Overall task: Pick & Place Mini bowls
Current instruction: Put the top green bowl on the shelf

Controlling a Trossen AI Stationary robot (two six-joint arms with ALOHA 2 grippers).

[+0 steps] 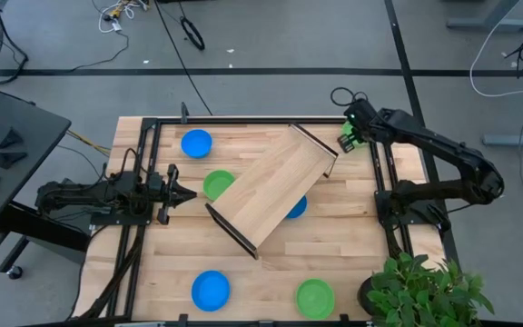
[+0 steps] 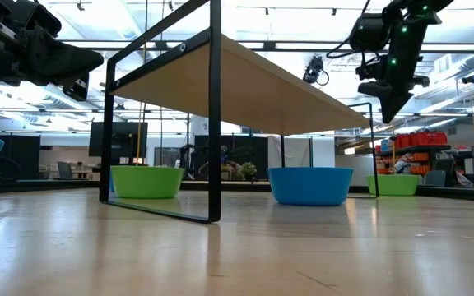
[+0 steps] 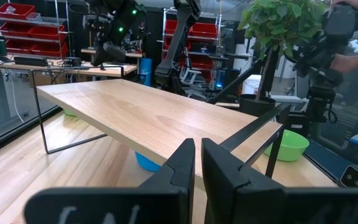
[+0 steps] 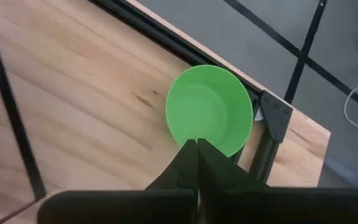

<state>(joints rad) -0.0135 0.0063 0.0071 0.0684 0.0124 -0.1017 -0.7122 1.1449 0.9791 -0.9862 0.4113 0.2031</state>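
Note:
Six mini bowls sit base-down on the wooden table. Blue ones are at the far left (image 1: pixel 196 143), the near left (image 1: pixel 211 290) and half under the tray (image 1: pixel 296 207). Green ones are half under the tray (image 1: pixel 217 184), at the near edge (image 1: pixel 315 297) and in the far right corner (image 4: pixel 210 115). My right gripper (image 4: pixel 197 149) is shut and hovers well above that corner bowl (image 2: pixel 393 184), as the low view shows (image 2: pixel 385 107). My left gripper (image 1: pixel 189 193) is shut, held level at the table's left and pointing at the tray.
The long pale wooden tray (image 1: pixel 275 184) stands on thin black legs (image 2: pixel 214 123), slanting across the table's middle and covering part of two bowls. Black frame rails (image 1: pixel 143 227) run along the left and right sides. A potted plant (image 1: pixel 416 291) fills the near right corner.

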